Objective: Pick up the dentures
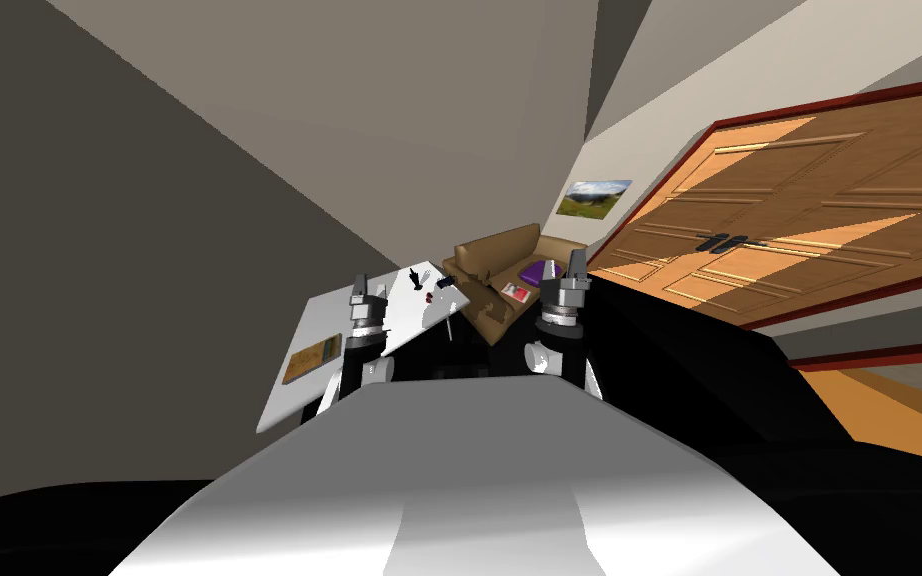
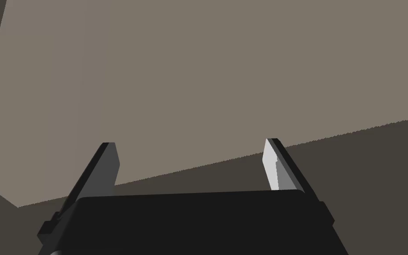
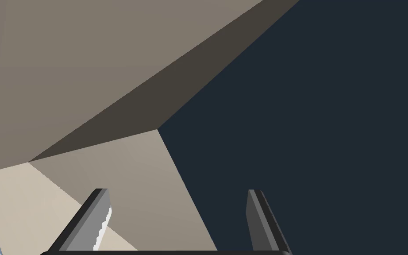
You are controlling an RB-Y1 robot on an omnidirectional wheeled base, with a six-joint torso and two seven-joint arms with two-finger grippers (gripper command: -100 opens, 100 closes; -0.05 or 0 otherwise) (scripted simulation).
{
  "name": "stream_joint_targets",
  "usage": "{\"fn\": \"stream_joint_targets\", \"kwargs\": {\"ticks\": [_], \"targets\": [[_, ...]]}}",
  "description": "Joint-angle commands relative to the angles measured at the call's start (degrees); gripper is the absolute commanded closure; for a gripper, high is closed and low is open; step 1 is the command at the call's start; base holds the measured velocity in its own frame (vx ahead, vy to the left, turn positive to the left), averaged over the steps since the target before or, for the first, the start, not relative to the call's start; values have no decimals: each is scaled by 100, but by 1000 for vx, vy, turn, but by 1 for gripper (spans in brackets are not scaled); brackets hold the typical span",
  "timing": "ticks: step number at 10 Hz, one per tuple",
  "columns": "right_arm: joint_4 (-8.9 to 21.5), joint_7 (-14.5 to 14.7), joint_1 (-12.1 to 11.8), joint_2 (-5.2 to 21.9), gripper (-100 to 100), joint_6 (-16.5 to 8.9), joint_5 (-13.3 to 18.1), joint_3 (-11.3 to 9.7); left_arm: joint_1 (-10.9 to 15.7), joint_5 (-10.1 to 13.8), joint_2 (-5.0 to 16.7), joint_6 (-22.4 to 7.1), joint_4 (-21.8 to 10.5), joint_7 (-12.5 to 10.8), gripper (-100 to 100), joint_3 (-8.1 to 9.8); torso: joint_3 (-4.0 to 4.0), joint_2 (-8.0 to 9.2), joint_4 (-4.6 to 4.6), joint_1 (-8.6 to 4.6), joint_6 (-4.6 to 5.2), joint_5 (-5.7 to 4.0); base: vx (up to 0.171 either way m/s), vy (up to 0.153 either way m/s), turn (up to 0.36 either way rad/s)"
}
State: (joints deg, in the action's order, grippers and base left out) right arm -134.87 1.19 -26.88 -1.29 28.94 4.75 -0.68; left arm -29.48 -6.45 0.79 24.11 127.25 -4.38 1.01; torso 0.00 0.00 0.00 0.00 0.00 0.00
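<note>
White surface [image 1: 327, 322] left of centre in head view, tilted with the camera. Tan book [image 1: 311, 360] flat at its near end. Left fingers [image 1: 358, 285] raised over the surface's middle, tips up; in left wrist view spread wide, nothing between, aimed at a plain wall. Small dark bits [image 1: 415, 282] at the far corner. Just beside them the dentures [image 1: 430, 297], judged to be the tiny reddish speck, too small to be sure; lying on the surface, well apart from both sets of fingers. Dark blue bit [image 1: 446, 284] next to that. Brown sofa [image 1: 484, 262] beyond the surface, purple thing [image 1: 537, 270] on its seat. Right fingers [image 1: 576, 265] up in front of the sofa, likewise spread and holding nothing. Wooden double door [image 1: 799, 220] far right.

Step in hand, as a judgement: reach not begun. To do it well:
- Use the left arm, nearer the far corner.
- Tip the wrist down until the speck sits between the fingers in wrist view.
- Come in from above and steer round the dark bits.
- Keep spread until astride, then close gently and lift straight up.
</note>
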Motion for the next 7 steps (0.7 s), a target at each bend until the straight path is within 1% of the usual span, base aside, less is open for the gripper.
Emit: {"fn": "stream_joint_targets", "kwargs": {"ticks": [1,4,7], "targets": [[0,0,0,0,0,0,0,0,61,69,265,-137,-72,-47,-100,-7,0,0,0,0,0,0,9,-10,-4],[0,0,0,0,0,0,0,0,204,232,589,-462,-235,-160,-100,-23,-6,-10,-2,-8,0,-2,25,-27,-3],[0,0,0,0,0,0,0,0,407,467,864,-918,-457,-322,-100,-46,-8,-14,-3,-10,0,-2,32,-32,-5]]}}
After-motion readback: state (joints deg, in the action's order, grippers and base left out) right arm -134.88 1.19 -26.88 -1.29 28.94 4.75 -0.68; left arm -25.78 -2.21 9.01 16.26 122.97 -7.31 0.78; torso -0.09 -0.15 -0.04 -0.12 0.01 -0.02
